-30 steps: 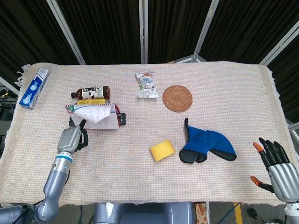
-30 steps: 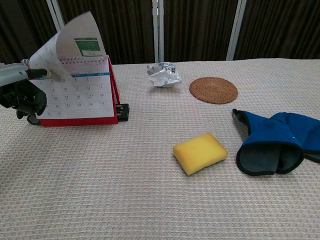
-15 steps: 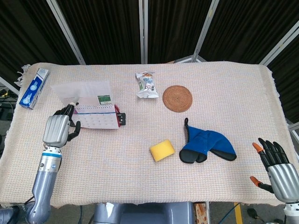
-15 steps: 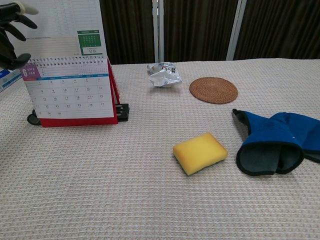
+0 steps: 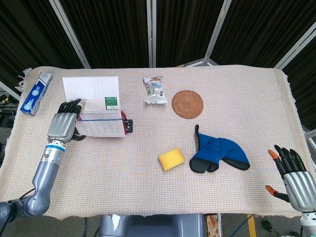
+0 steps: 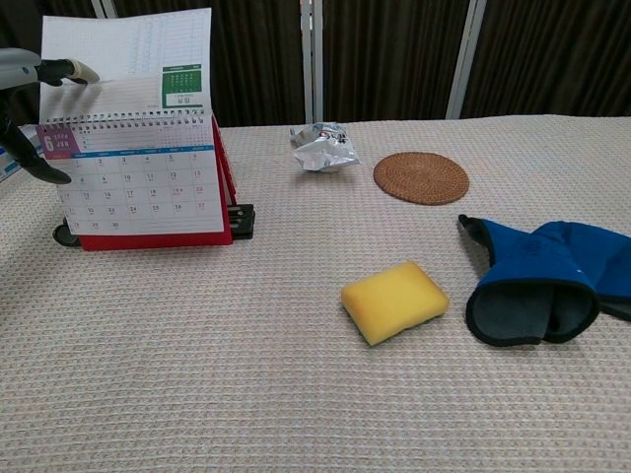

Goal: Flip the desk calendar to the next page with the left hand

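The desk calendar [image 5: 101, 127] [image 6: 138, 192] stands on its red base at the table's left. Its front page [image 5: 91, 94] [image 6: 128, 59] is lifted upright above the spiral binding, and a June sheet shows below it. My left hand [image 5: 63, 126] [image 6: 28, 108] is at the calendar's left side, fingers stretched out. One pale fingertip [image 6: 77, 70] touches the raised page's left edge, and I see no pinch on it. My right hand [image 5: 292, 174] hangs off the table's near right corner, fingers spread, holding nothing.
A blue box [image 5: 35, 92] lies at the far left edge. Behind the calendar's right are a crumpled snack packet [image 5: 154, 90] [image 6: 320, 148] and a round woven coaster [image 5: 187, 104] [image 6: 421, 177]. A yellow sponge [image 5: 171, 159] [image 6: 394, 301] and a blue oven mitt [image 5: 219, 155] [image 6: 537, 286] lie mid-table.
The front page has gone from curled over my left hand to standing upright. My left hand rose along the calendar's left side and its fingers spread out. The right hand stayed put.
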Controlling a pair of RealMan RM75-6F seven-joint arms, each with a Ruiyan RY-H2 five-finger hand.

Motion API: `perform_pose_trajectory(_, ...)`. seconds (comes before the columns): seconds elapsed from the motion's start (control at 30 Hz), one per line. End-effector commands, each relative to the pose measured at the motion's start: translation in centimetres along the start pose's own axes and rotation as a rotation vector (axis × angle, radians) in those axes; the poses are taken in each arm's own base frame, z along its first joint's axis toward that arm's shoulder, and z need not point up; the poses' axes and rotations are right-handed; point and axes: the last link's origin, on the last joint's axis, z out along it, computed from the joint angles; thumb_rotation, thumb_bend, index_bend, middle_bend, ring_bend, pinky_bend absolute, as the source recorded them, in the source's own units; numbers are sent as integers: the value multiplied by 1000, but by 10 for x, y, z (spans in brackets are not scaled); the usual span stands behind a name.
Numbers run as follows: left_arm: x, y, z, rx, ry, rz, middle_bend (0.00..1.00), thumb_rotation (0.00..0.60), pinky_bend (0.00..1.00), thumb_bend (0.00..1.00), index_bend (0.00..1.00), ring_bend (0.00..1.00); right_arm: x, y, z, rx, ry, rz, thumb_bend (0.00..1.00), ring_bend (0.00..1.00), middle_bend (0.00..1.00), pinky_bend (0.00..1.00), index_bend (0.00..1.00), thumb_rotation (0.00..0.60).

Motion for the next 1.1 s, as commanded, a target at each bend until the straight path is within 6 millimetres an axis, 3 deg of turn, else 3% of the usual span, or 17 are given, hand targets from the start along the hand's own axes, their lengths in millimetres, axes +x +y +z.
perform_pose_trajectory(0.03,0,-5,10,14,-30,11,0,600,12,44,0,0,-1,1,0,-3,-4,-2,35,0,0,0,0,600)
perform_pose_trajectory(0.43,-30,-14,16,33,-184,0,0,600,131,44,0,26,-1,1,0,-5,-1,3,35,0,0,0,0,600)
perform_pose_trajectory(0.53,-28,-15,16,37,-172,-11,0,600,124,45,0,27,0,0,-1,1,4,5,35,0,0,0,0,600)
perform_pose_trajectory(0.73,-6,-16,12,26,-17,-106,0,600,77,47,0,0,0,-2,-2,13,6,5,35,0,0,0,0,600)
perform_pose_trajectory(0.93,10,-23,-13,-32,134,-125,0,600,51,51,0,0,1,-3,-3,19,12,7,35,0,0,0,0,600)
perform_pose_trajectory(1.1,7,-33,-45,-57,204,-104,0,600,14,52,0,0,1,-4,-3,23,13,5,35,0,0,0,0,600)
